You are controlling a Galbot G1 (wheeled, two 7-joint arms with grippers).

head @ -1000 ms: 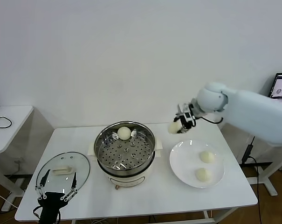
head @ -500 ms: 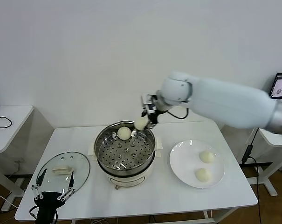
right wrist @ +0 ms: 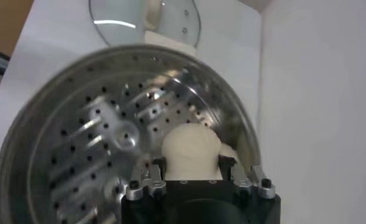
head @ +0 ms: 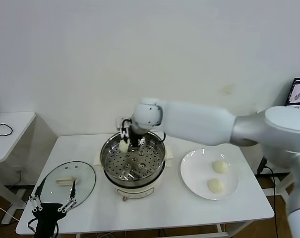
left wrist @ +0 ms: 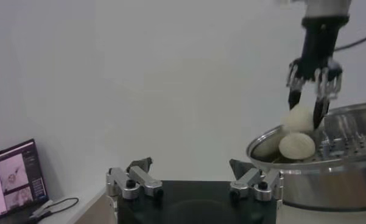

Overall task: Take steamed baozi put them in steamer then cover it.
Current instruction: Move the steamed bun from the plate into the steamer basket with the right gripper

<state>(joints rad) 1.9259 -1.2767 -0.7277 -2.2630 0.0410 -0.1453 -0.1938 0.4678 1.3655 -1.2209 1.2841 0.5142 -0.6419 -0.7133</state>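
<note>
I am reaching my right gripper (head: 125,144) over the back rim of the steamer (head: 133,174), and its jaws are squeezing a soft, round, creamy bun (right wrist: 191,148). I am holding the bun just inside the shiny metal wall, above the tray full of little holes. A second bun (left wrist: 297,146) is sitting on the tray right beside it, so that back corner is crowded, while the rest of the tray is bare. Two more buns (head: 220,166) are lying on the flat white plate (head: 192,173), well apart from the pot. The glass cover (head: 85,175) is lying flat on the white table (head: 169,206), beside the steamer. My left gripper (head: 51,203) is hanging near the table's front edge with its jaws wide apart.
</note>
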